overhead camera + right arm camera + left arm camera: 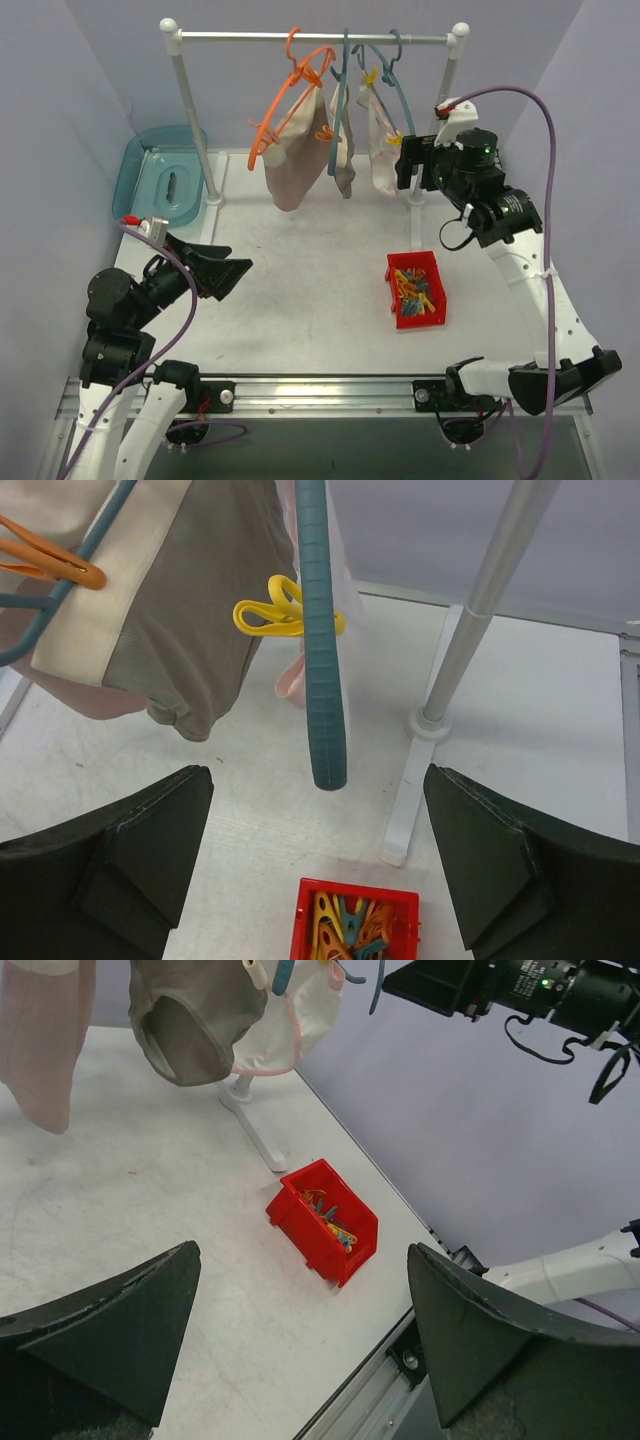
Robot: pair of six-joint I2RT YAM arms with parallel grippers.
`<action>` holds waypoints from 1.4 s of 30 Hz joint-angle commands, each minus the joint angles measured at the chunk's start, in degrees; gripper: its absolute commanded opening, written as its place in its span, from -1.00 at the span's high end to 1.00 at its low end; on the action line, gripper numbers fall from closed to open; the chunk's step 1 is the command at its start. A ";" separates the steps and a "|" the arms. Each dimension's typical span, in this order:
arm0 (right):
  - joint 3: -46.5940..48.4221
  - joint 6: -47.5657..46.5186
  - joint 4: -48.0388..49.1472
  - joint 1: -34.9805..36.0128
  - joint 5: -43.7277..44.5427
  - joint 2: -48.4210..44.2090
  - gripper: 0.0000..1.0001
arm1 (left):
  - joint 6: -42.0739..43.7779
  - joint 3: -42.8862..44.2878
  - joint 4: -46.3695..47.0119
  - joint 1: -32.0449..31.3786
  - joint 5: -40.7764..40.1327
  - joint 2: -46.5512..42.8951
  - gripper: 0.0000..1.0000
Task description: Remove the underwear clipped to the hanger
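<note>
1. Rack. A white rack (190,110) stands along the far edge of the table (300,310). Three hangers hang from its rail, and each carries one pair of underwear clear of the table surface.
   - The orange hanger (283,110), nearest the left, holds the dusty pink briefs (295,165).
   - The middle blue hanger (339,105) holds the taupe briefs (344,170).
   - The right blue hanger (398,95) holds the white briefs (381,150), fastened by a yellow clip (272,614).
   - An orange clip (62,566) grips the pale waistband of the taupe pair.

2. Right gripper (403,165). It is raised near the far right corner, just beside the white briefs, and faces them. The fingers (120,850) are spread wide and hold nothing. In the wrist view, the lower end of the right blue hanger hangs between the fingers without touching either one.

3. Left gripper (235,270). It is raised, near the left edge and well apart from the rack. The fingers (120,1320) are spread wide and hold nothing.

4. Other items.
   - A red bin (416,290) containing coloured clips stands on the right half of the table.
   - A teal tub (162,175) occupies the far left corner.
</note>
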 commanded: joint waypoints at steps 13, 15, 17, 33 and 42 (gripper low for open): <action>5.09 -5.14 8.97 1.30 1.31 9.22 -0.15 | 2.10 1.93 -2.62 0.02 1.66 -3.38 -0.87; 5.87 -4.89 8.89 1.21 -1.13 10.53 -0.16 | 2.45 2.19 -3.06 0.02 1.48 -3.65 -0.87; 6.05 -4.36 8.89 1.12 -1.86 11.07 -0.18 | 2.72 2.37 -3.76 0.02 1.22 -3.91 -0.87; 6.67 -2.34 9.50 -0.55 -3.35 13.62 0.99 | 3.86 2.37 -5.88 0.02 0.95 -4.70 -0.87; 6.58 -2.25 13.80 -1.43 -6.52 10.81 1.00 | 3.51 2.46 -5.09 0.02 0.69 -3.83 -0.87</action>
